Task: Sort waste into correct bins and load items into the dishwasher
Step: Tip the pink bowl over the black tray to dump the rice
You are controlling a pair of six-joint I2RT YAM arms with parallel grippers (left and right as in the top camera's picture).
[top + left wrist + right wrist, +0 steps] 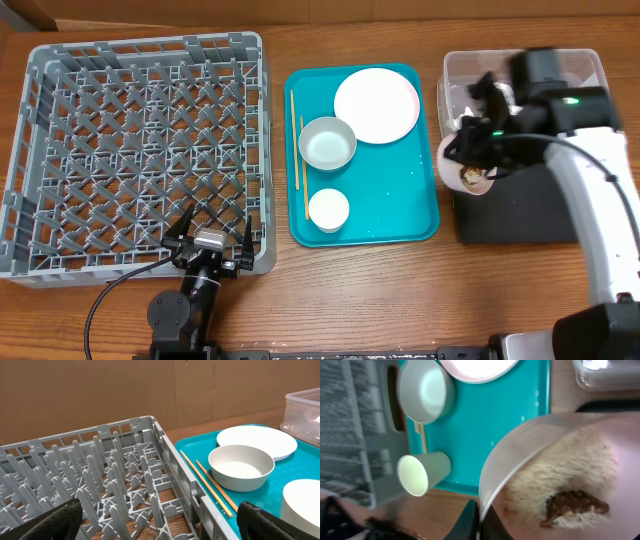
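Observation:
My right gripper (478,152) is shut on the rim of a white bowl (466,173) and holds it tilted at the left edge of the black tray (520,212). The right wrist view shows its fingers (480,522) on the rim (520,450), with white rice (555,467) and a brown lump (576,504) inside. The clear tub (460,72) stands just behind. My left gripper (210,242) is open and empty over the front right corner of the grey dish rack (60,60). A white wrapper or crumpled paper shows in the tub.
The teal tray (400,195) between rack and bins holds the white plate (376,105), a second white bowl (327,142), the small cup (328,209) and chopsticks (298,150) along its left edge. The left wrist view shows the rack wall (165,445), bowl (241,466) and plate (257,441).

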